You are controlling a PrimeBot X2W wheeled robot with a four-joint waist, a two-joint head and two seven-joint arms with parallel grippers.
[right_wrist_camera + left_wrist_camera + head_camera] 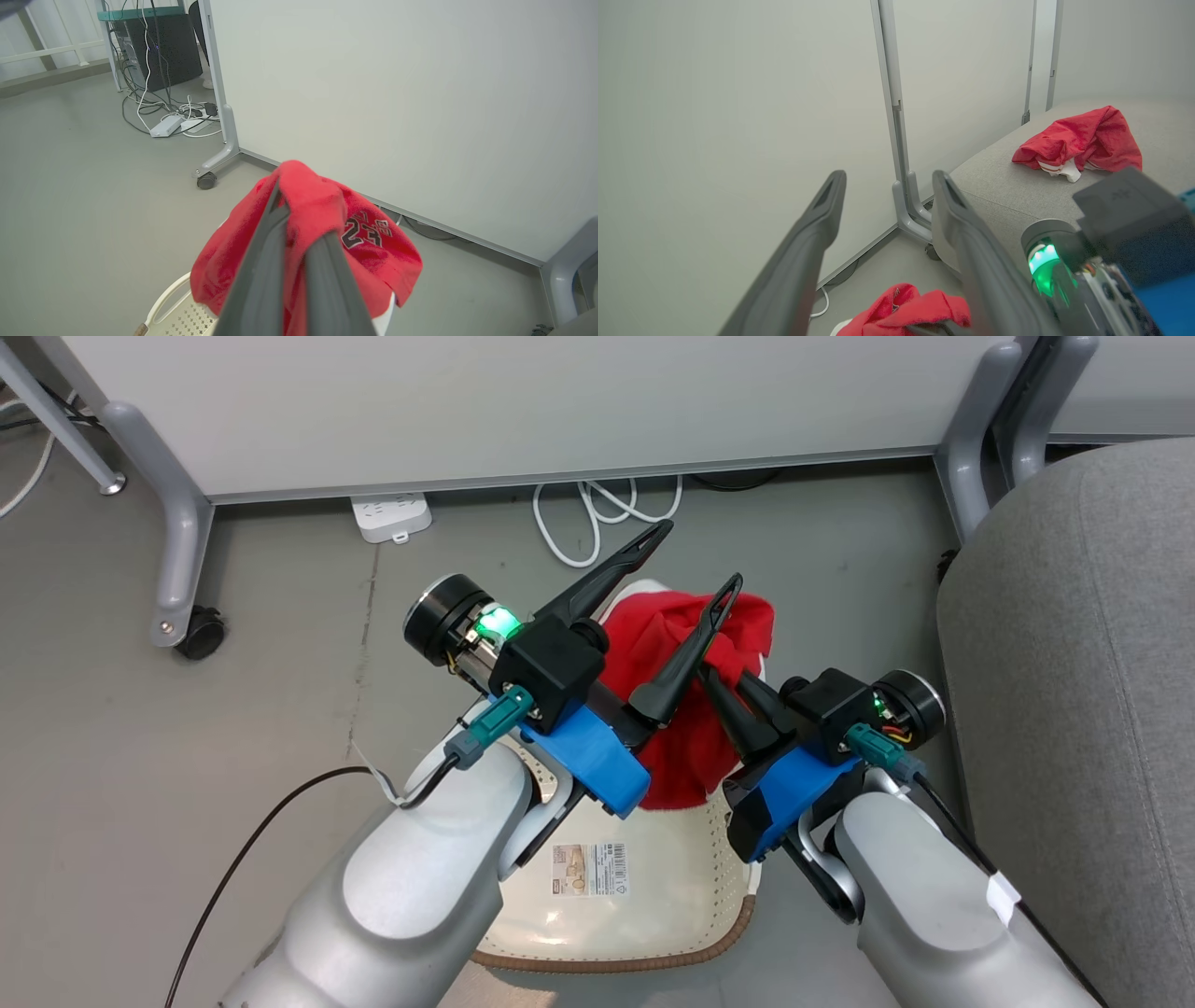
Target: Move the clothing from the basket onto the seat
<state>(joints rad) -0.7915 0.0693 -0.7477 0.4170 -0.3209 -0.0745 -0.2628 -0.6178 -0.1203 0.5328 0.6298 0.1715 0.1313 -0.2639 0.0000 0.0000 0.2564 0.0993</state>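
A bright red garment (684, 758) with a dark "23" printed on it hangs over the cream-white basket (653, 887). My right gripper (717, 679) is shut on it. In the right wrist view the garment (373, 252) drapes over that gripper (293, 224) and hides its fingertips. My left gripper (694, 560) stands open just left of it, one finger crossing in front of the cloth, with nothing between the fingers (831, 196). A second red garment (1083, 140) with white trim lies on the light grey seat (1004, 186), which stands at the right (1074, 709).
A white partition on grey castor legs (182, 560) runs across the back, with a power strip (392, 515) and a coiled white cable (597, 518) at its foot. A black box and tangled cables (159, 46) sit further off on the grey floor.
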